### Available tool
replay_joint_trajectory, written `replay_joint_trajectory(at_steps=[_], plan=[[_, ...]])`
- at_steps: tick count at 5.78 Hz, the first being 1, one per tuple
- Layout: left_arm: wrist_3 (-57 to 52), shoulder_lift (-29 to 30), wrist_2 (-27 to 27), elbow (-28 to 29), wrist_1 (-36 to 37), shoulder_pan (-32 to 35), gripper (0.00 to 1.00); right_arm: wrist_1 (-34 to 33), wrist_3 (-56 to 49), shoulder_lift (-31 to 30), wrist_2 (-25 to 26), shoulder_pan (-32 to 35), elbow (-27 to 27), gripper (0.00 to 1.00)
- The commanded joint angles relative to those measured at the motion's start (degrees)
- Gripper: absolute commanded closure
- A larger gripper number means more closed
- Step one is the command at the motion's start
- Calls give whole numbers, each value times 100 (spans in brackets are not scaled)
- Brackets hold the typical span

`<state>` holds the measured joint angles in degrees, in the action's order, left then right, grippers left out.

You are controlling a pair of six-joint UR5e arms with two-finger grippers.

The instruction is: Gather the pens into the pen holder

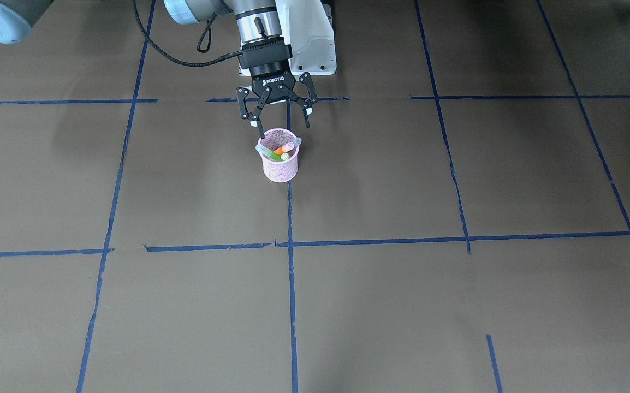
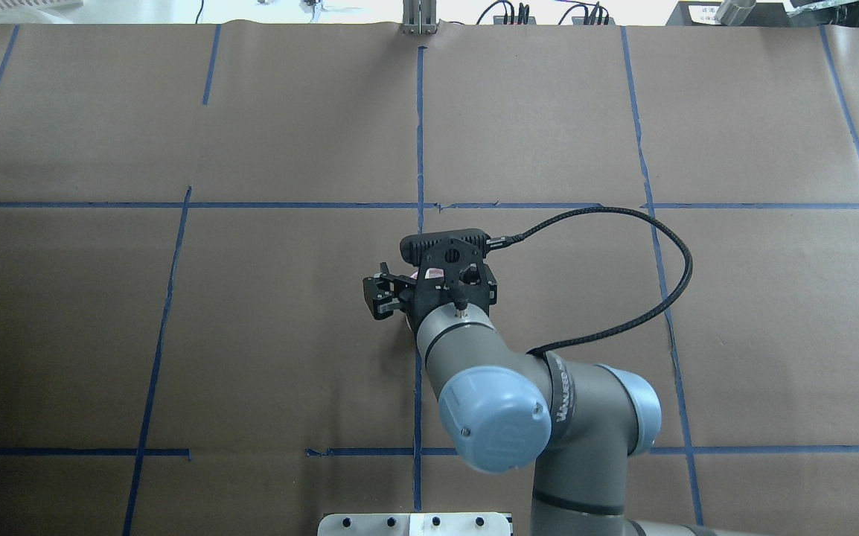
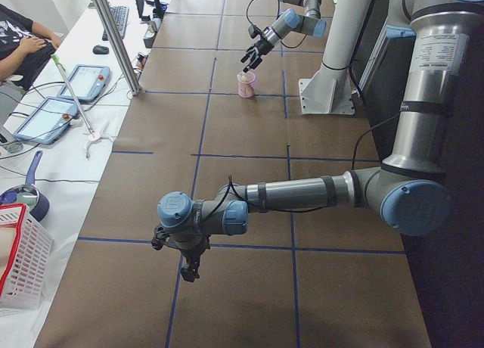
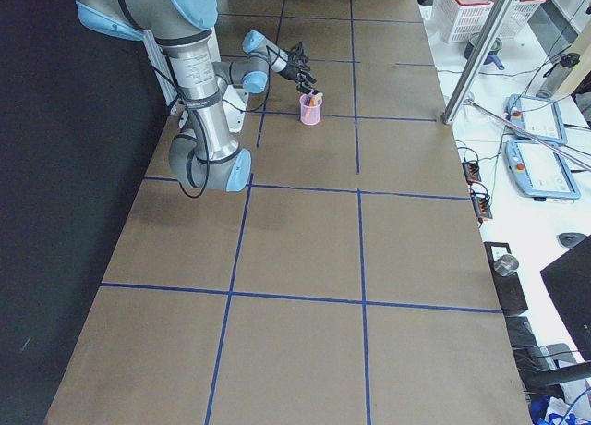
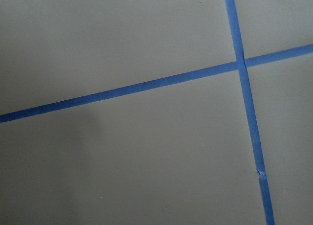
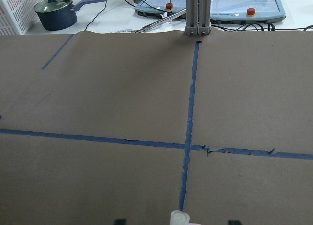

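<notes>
The pink mesh pen holder [image 1: 278,164] stands upright near the table's middle, close to the robot's base. Several pens [image 1: 281,149] lean inside it; orange and green ones show, with pale caps at the rim. My right gripper [image 1: 282,124] hangs open just above the holder's rim, with nothing between its fingers. The overhead view shows the wrist covering the holder, and only the right gripper [image 2: 383,295] pokes out. One pale pen cap [image 6: 179,218] shows at the bottom edge of the right wrist view. My left gripper [image 3: 189,271] hovers low at the table's left end; it is open.
The white robot base block [image 1: 315,49] stands right behind the holder. Blue tape lines [image 1: 291,245] grid the brown table. Beyond the far edge are a metal post [image 6: 198,12], teach pendants [image 6: 244,5], a blue pot [image 6: 55,12] and a white basket [image 3: 19,257]. A person [image 3: 19,38] sits there.
</notes>
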<state>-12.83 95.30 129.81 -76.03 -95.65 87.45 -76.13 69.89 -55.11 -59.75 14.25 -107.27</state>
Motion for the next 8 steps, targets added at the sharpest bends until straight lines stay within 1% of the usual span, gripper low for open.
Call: replay_joint_trajectory(at_steps=[1, 2, 3, 4, 5, 6, 7, 8], plan=[[-17, -2, 0, 0, -6, 0, 0, -225, -19, 70, -1451, 864, -355, 0], [-18, -46, 9, 0, -6, 9, 0, -418, -54, 62, -2774, 1783, -347, 0], [0, -81, 35, -43, -6, 0, 0, -847, -707, 1, -3962, 2645, -313, 0], [35, -90, 53, -113, 11, 9, 0, -1269, -1636, -252, -4809, 3297, -303, 0], [44, -90, 61, -427, 394, 18, 0, -1360, -2202, -663, -5331, 3704, -295, 0], [44, -325, 44, -1144, 1033, 35, 0, -1370, -2573, -998, -5658, 3961, -138, 0], [44, -458, 53, -1386, 1126, 35, 0, -1361, -3151, -1202, -6375, 4563, 238, 0], [44, -459, 53, -1502, 1267, 44, 0, -1361, -4332, -1482, -7035, 5309, 764, 0]])
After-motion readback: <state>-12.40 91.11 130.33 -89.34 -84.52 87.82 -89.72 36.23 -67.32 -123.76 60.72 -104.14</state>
